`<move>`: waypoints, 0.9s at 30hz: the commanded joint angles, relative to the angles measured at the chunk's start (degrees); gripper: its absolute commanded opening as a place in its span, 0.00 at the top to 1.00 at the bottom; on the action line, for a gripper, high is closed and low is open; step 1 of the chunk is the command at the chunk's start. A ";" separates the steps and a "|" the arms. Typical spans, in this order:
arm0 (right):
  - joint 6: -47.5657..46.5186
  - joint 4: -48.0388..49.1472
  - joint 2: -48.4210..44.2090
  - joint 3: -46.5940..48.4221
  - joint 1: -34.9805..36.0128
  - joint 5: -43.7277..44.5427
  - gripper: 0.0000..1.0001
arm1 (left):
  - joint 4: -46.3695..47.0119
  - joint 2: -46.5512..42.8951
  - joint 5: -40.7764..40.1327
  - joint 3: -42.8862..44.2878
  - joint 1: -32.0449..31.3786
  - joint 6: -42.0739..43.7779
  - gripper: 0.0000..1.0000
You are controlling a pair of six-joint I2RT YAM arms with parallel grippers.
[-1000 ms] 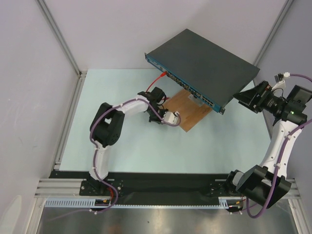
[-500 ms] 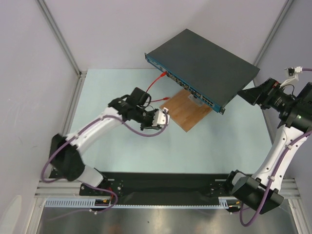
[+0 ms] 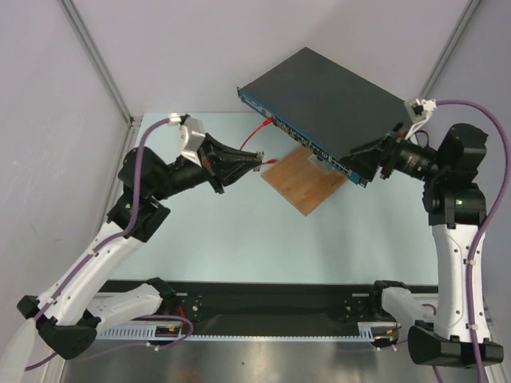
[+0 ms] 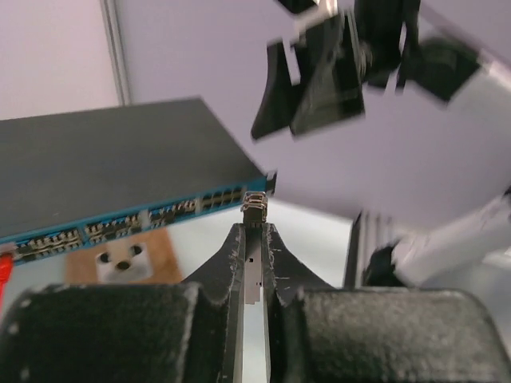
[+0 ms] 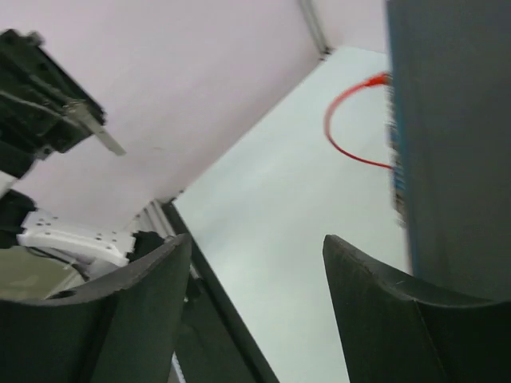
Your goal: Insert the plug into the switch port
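Left gripper (image 3: 254, 160) now higher, plug (image 4: 254, 206) in grip

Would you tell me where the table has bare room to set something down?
Bare: the wide mat stretch between the wooden board and the black base rail. Crowded: along the switch front, around the red cable.
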 commanded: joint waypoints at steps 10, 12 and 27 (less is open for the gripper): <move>15.06 24.91 7.51 2.36 30.66 13.46 0.32 | 19.68 3.10 -7.17 -0.79 1.35 -29.98 1.00; 13.57 27.37 9.44 3.59 34.69 14.34 0.31 | 20.21 3.63 -7.34 -0.70 1.35 -30.69 1.00; 7.50 26.94 14.90 7.63 41.13 17.86 0.52 | 21.97 5.91 -7.34 -0.88 1.44 -35.18 1.00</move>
